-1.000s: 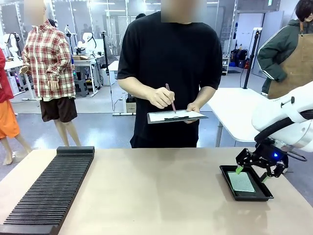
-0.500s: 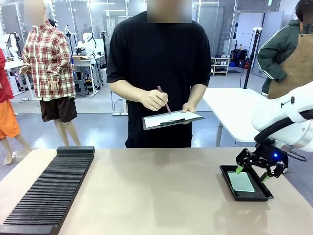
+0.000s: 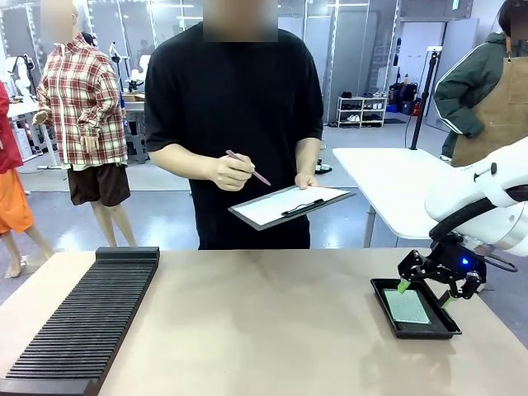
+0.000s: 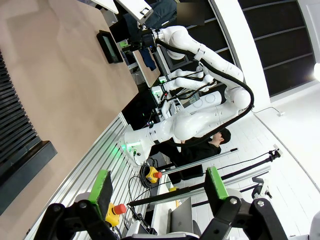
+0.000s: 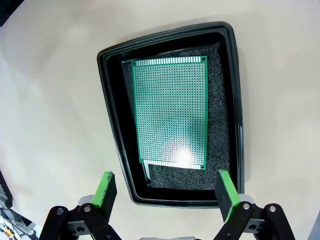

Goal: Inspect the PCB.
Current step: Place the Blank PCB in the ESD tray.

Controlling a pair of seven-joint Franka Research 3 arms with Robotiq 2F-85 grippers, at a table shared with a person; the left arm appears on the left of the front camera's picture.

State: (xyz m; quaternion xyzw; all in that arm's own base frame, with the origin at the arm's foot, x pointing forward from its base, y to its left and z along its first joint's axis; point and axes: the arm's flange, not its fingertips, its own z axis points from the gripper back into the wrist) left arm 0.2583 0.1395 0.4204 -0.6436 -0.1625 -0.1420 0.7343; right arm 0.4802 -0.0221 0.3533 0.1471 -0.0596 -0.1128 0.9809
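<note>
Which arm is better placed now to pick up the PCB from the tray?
The right: its open right gripper hovers directly above the PCB in the black tray.

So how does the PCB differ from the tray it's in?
The PCB is green and covered in a fine grid of holes; the tray is plain black. The PCB is a thin flat sheet, while the tray has raised walls and a wider footprint. The PCB lies on dark foam inside; the tray sits on the table. Both are rectangular.
</note>
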